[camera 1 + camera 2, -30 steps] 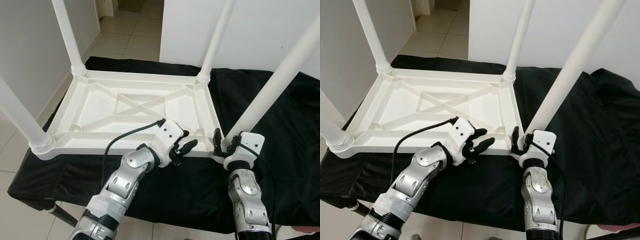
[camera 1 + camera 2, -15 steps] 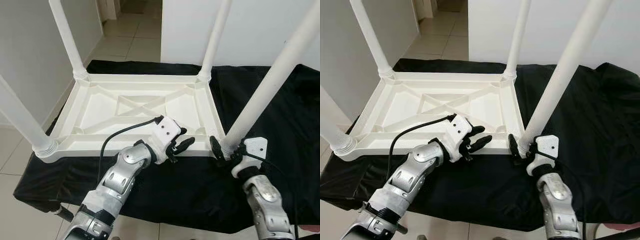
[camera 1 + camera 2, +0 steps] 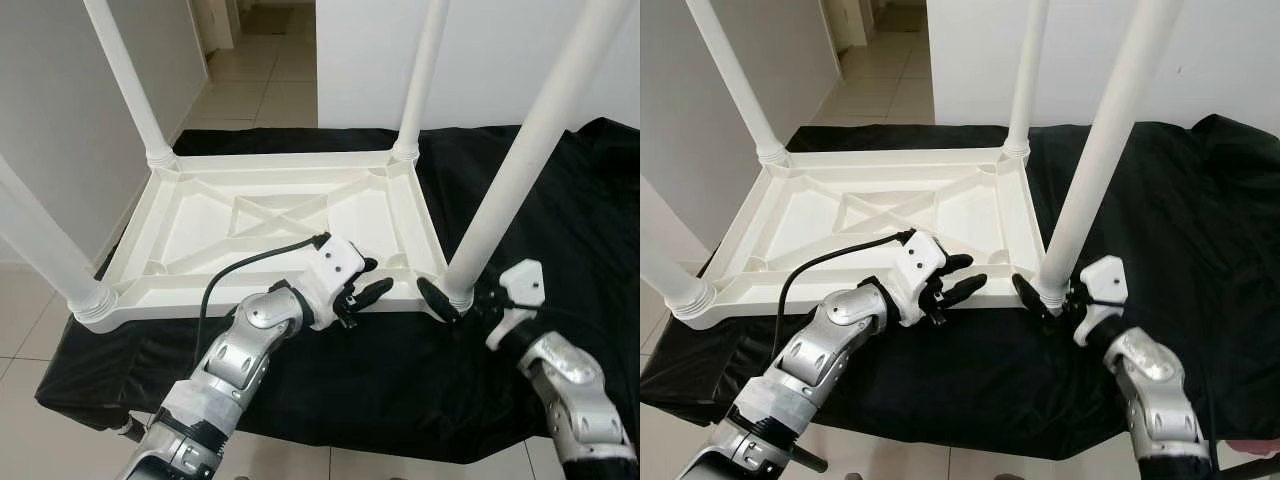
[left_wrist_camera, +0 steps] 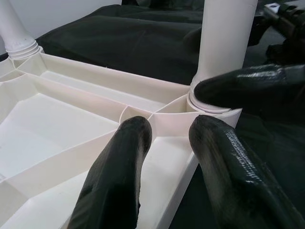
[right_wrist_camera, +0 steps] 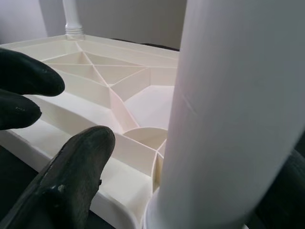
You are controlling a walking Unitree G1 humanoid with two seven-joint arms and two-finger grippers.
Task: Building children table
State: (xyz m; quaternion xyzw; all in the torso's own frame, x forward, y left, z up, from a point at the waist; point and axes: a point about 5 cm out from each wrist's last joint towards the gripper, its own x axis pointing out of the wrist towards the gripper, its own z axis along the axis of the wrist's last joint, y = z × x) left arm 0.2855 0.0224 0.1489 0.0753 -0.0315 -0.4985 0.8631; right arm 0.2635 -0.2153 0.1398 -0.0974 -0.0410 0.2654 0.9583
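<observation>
Left eye view: a white moulded-plastic children's table (image 3: 270,215) lies upside down on a black cloth-covered surface (image 3: 330,370), its ribbed underside facing up and its long axis running across the picture from the robot's left to its right. Four white round plastic legs stand up from the corners, roughly upright. The near right leg (image 3: 520,160) rises from the corner closest to the right arm; the far right leg (image 3: 418,80), the far left leg (image 3: 125,80) and the near left leg (image 3: 40,240) stand at the other corners.

The left gripper (image 3: 362,292) reaches forward from a bent silver arm, its wrist turned inward, and sits at the table's near long edge, left of the near right corner. Its black fingers (image 4: 119,176) are spread apart with nothing between them, hovering over the rim and a rib of the underside; whether they touch the plastic cannot be told.

The right gripper (image 3: 1055,303) comes in low from the right, forearm angled up toward the corner. Its jaws straddle the base of the near right leg: one finger (image 5: 71,176) lies on the table side of the leg, the other is mostly hidden behind it. Whether they clamp the leg or merely bracket it cannot be told.

Beyond the table lie a pale tiled floor (image 3: 250,80) and white walls (image 3: 60,110).
</observation>
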